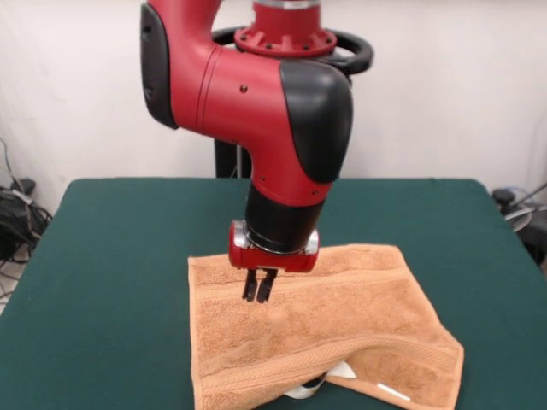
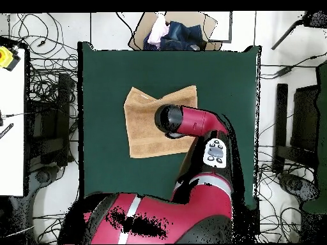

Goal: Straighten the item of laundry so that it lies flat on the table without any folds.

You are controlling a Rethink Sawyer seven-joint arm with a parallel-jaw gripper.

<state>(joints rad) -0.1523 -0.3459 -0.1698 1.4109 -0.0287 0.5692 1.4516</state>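
1. Towel [image 1: 316, 329]: orange-tan terry, lying on the table [image 1: 111, 256] toward the edge farthest from the robot's base. Most of it is spread, but it is not yet flat.

2. Fold: in the front view the towel's near right corner is doubled, one layer crossing over another, and a white label [image 1: 393, 392] shows on the lower layer. A second white patch [image 1: 329, 376] peeks out under the raised near edge; you cannot tell what it is. In the overhead view the far edge dips in a shallow notch between two corners.

3. Gripper [image 1: 259, 290]: it hangs over the towel's upper left part, fingers [image 1: 250, 286] pointing down and drawn nearly together, with no cloth visibly between them. Whether the tips touch the pile cannot be told from here. Overhead, the arm hides the gripper and part of the towel.

4. Step in hand, as you may judge it: positioning between pulls, with the straightening partly done and the doubled corner left to deal with.

5. Next move, as a judgement: you need to carry the gripper to the doubled corner, pinch only the top layer, and draw it outward, away from the towel's middle. Seizing both layers would likely drag the whole towel rather than open the fold.
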